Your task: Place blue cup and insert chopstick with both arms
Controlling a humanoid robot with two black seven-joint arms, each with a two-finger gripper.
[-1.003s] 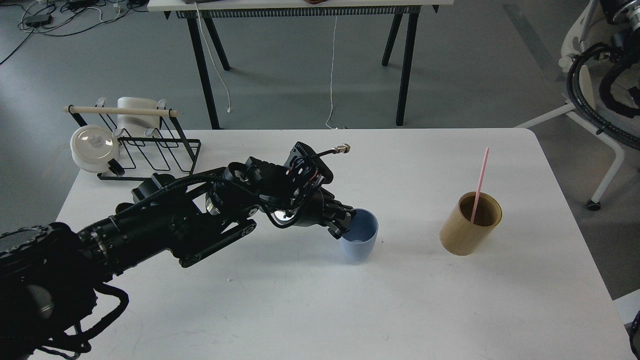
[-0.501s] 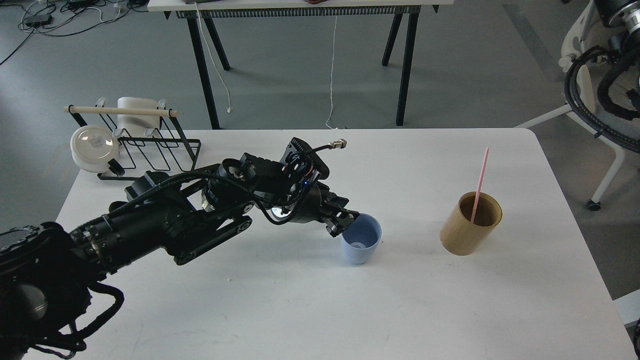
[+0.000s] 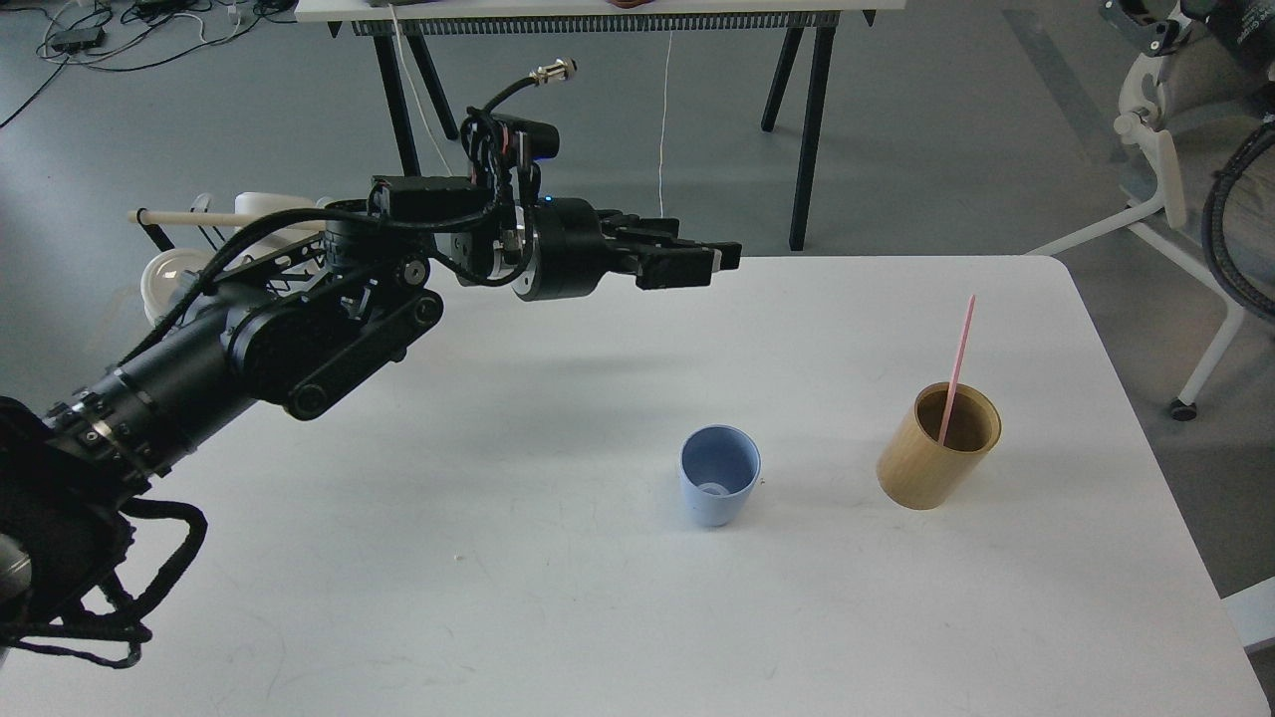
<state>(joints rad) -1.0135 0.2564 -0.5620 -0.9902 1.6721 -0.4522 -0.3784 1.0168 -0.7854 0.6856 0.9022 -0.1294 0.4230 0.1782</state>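
The blue cup [image 3: 719,488] stands upright and empty on the white table [image 3: 558,597], right of the middle. The pink chopstick [image 3: 959,354] leans inside the tan cylindrical holder [image 3: 936,460], to the right of the cup. My left gripper [image 3: 723,261] is raised well above the table, over its far edge, pointing right. Its fingers stand a little apart and hold nothing. It is far above and behind the cup. My right gripper is out of view; only dark parts of the arm and cables [image 3: 1230,199] show at the top right.
A black wire rack [image 3: 299,299] with a pale wooden rod, a white cup and a round white lid sits at the table's far left, partly behind my left arm. A second table's black legs [image 3: 802,129] and a white chair base [image 3: 1195,259] stand beyond.
My left gripper has let go of the blue cup and risen up and back from its rim. The cup now stands alone and upright. The holder and pink stick have not moved.
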